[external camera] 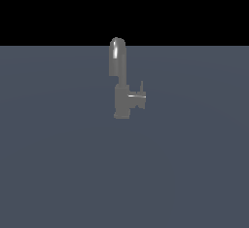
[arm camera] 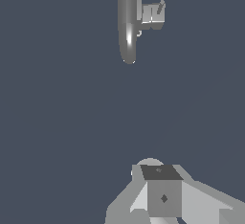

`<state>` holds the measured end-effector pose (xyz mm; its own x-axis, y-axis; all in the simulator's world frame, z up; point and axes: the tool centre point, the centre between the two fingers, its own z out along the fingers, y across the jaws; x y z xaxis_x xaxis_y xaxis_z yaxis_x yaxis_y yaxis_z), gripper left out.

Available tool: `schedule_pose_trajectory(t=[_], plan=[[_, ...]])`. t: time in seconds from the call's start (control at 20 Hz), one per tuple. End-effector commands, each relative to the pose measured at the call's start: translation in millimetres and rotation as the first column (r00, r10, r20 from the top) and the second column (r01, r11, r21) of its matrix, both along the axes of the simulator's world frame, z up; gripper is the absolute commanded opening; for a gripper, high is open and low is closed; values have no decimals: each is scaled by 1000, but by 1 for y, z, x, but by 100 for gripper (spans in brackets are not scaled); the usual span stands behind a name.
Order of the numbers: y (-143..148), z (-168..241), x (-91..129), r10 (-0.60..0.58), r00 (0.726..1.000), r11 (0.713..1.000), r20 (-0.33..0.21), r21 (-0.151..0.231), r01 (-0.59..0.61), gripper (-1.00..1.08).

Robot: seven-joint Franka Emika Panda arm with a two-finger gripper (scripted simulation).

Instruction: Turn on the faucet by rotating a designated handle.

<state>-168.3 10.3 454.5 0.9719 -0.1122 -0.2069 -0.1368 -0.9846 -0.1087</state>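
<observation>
The grey faucet [external camera: 119, 83] stands on the floor in the middle of the exterior view, its round-topped spout column upright. A short stub sticks out to the exterior view's right, and the thin handle [external camera: 142, 87] rises from its end. The wrist view looks down on the faucet [arm camera: 127, 22], with the handle [arm camera: 161, 11] slanting off the stub beside the spout. My gripper [arm camera: 163, 189] appears only in the wrist view, well away from the faucet and touching nothing. Its fingers read as one block with no gap, holding nothing. No part of the arm shows in the exterior view.
A flat blue-grey floor [external camera: 63, 163] spreads around the faucet, ending at a black background behind it. Nothing else stands on it.
</observation>
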Motion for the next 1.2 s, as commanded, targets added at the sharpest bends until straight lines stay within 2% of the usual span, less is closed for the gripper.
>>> schedule_pose_trajectory(t=[0.0, 0.3, 0.6, 0.9, 1.15], plan=[[-1, -4, 15, -41, 999, 999, -33, 35, 42, -100], [-4, -15, 50, -133, 984, 982, -120, 115, 147, -100], [-10, -30, 85, -218, 952, 947, -217, 188, 260, -100], [-19, -49, 119, -292, 901, 892, -320, 250, 377, -100], [-28, -68, 146, -342, 845, 829, -412, 291, 477, -100]])
